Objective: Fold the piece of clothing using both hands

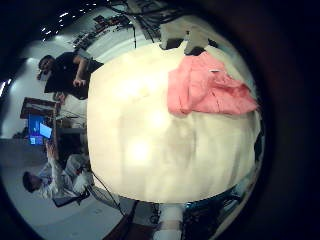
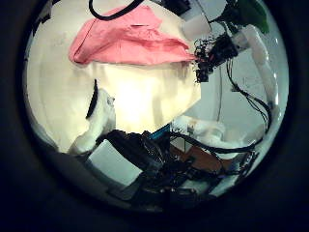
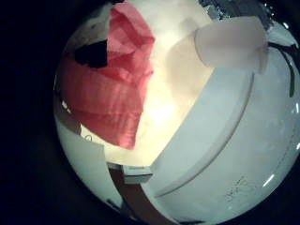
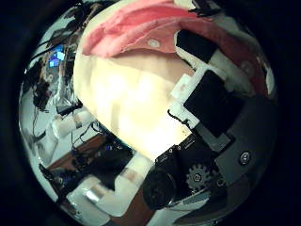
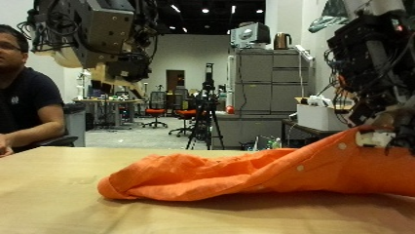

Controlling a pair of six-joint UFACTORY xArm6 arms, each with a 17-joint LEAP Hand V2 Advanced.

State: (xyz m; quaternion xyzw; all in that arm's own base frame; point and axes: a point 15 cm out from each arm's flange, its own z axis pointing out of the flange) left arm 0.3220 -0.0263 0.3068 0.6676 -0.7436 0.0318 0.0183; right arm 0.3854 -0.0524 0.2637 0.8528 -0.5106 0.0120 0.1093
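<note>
The orange garment point(image 5: 253, 168) lies bunched in a long low ridge on the counter point(image 5: 78, 200), its long axis running across the counter from a rounded free end toward the right hand point(image 5: 376, 73), where its other end rises. That lifted end meets the right hand's fingers point(image 5: 380, 136), which appear to be curled on the cloth, so this hand is at the garment. The left hand point(image 5: 97, 34) hangs high above the counter, well apart from the cloth and over the free end's side; whether its fingers are curled I cannot tell. By my reckoning, the left hand must descend to the free end next.
</note>
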